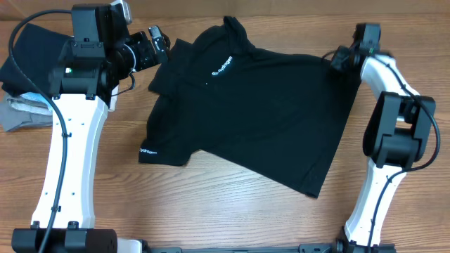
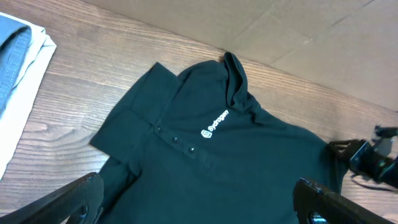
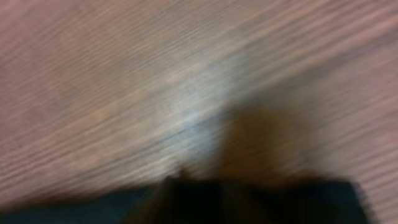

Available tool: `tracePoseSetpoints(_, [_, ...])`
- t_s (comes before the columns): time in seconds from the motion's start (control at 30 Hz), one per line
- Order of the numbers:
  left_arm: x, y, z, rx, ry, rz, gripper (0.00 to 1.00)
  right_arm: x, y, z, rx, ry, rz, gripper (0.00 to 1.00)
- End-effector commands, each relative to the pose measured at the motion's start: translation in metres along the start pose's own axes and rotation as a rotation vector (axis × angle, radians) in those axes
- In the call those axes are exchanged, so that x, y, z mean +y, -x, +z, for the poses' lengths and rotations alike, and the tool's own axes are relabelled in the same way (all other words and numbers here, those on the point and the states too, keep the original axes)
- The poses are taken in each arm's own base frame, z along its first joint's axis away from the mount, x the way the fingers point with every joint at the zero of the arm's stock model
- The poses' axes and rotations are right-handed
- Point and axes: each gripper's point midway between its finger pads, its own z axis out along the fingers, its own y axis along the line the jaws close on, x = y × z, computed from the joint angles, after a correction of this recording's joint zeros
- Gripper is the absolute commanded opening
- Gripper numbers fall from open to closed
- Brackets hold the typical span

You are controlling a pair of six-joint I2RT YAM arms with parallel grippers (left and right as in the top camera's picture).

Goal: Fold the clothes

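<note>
The clothes, a black collared short-sleeved shirt [image 1: 253,105] with a small white logo [image 2: 215,123], lie spread across the wooden table, with one sleeve folded in at the lower left. My left gripper [image 1: 157,42] hovers over the shirt's upper left shoulder, and in the left wrist view [image 2: 198,190] it stands wide open with only cloth beneath. My right gripper [image 1: 335,59] sits at the shirt's upper right corner. The right wrist view is blurred: dark cloth [image 3: 249,202] lies along the bottom over wood grain, and the fingers cannot be made out.
Folded garments are stacked at the far left: a dark one [image 1: 31,49] over grey cloth [image 1: 21,112], seen as blue and white folds [image 2: 18,62] in the left wrist view. A cardboard wall [image 2: 280,25] borders the table's far edge.
</note>
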Motion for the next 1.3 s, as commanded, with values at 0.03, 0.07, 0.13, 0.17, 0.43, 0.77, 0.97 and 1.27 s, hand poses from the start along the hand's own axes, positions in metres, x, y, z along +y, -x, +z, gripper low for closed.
tracePoseSetpoints(0.03, [0.0, 0.0, -0.001, -0.003, 0.0, -0.005, 1.0, 0.02, 0.075, -0.089, -0.085, 0.031, 0.008, 0.62])
tracePoseSetpoints(0.07, [0.0, 0.0, -0.001, -0.003, 0.0, -0.005, 1.0, 0.028, 0.08, -0.111, -0.084, 0.049, 0.003, 0.63])
tracePoseSetpoints(0.13, [0.0, 0.0, -0.001, -0.003, 0.0, -0.005, 1.0, 0.037, 0.085, -0.151, -0.085, 0.062, -0.005, 0.63])
tracePoseSetpoints(0.17, [0.0, 0.0, -0.001, -0.003, 0.0, -0.005, 1.0, 0.04, 0.084, -0.168, -0.083, 0.065, -0.011, 0.63])
tracePoseSetpoints(0.43, [0.0, 0.0, -0.001, -0.003, 0.0, -0.005, 1.0, 0.073, 0.044, -0.271, -0.034, 0.14, -0.029, 0.55])
tracePoseSetpoints(0.77, [0.0, 0.0, -0.001, -0.003, 0.0, -0.005, 1.0, 0.144, -0.023, -0.353, 0.048, 0.353, -0.161, 0.6])
tracePoseSetpoints(0.97, [0.0, 0.0, -0.001, -0.003, 0.0, -0.005, 1.0, 0.09, -0.108, -0.378, 0.14, 0.088, -0.144, 0.61])
tracePoseSetpoints(1.27, [0.0, 0.0, -0.001, -0.003, 0.0, -0.005, 1.0, 0.014, -0.235, -0.33, 0.358, -0.047, -0.049, 0.52])
